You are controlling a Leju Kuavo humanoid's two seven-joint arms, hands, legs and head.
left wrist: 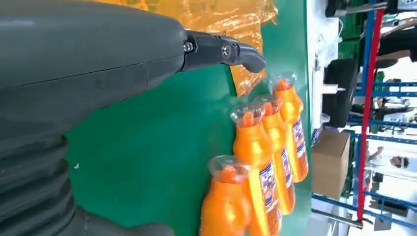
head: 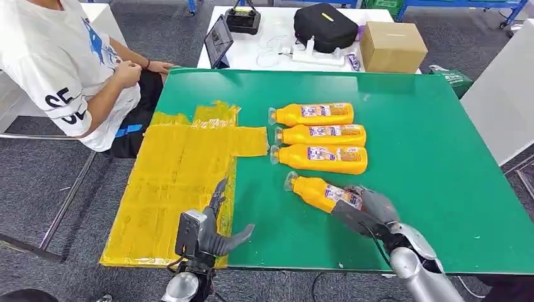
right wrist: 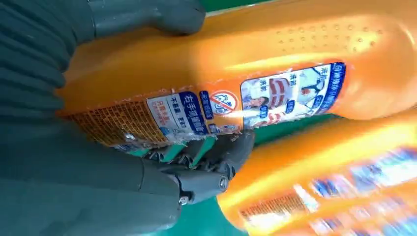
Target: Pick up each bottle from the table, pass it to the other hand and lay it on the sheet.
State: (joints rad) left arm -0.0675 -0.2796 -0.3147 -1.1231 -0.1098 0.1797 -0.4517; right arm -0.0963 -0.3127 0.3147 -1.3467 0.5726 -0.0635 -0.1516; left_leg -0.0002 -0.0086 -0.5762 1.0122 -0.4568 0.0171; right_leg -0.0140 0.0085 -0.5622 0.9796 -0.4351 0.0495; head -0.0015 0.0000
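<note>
On the green table (head: 409, 157), with the yellow sheet (head: 176, 182) at its left edge, three bottles (head: 318, 135) lie in a row and the nearest bottle (head: 315, 192) lies angled, the right hand (head: 368, 214) wrapped round its base. This looks like the pick-up step; next comes a lift and a pass leftward. The left hand (head: 211, 233) waits with fingers spread and nothing in them by the near edge, bare green between the hands.

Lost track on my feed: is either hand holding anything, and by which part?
The right hand grips the nearest bottle around its labelled body, near the base. The left hand holds nothing.
</note>
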